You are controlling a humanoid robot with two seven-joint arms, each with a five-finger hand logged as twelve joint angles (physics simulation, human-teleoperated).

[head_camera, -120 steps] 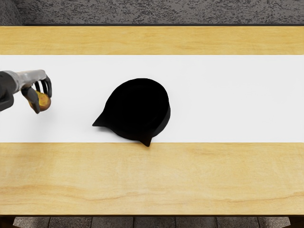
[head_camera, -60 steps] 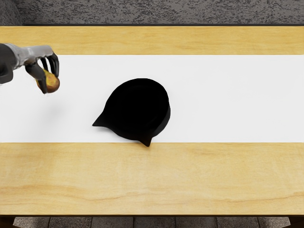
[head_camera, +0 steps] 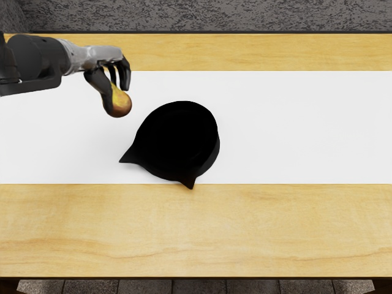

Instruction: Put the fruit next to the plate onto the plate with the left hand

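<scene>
Reaches in from 9 o'clock along the top of the view with the left hand, a grey forearm behind it. Grips the fruit from above, with dark fingers curled down around its narrow upper end. Dangles it below the palm, rounded end down, yellow with a reddish flush on one side. Holds it over the white cloth, at 10 o'clock from the plate, near the rim yet apart from it and not over it. Cannot tell how far above the cloth. Shows the plate as a flat black round shape at the middle of the cloth, with pointed tips jutting at its 8 and 6 o'clock. Touches nothing else with the plate but the cloth under it. Spreads the cloth as a broad band from 9 to 3 o'clock across the wooden table, leaving bare wood along 12 and 6 o'clock.
</scene>
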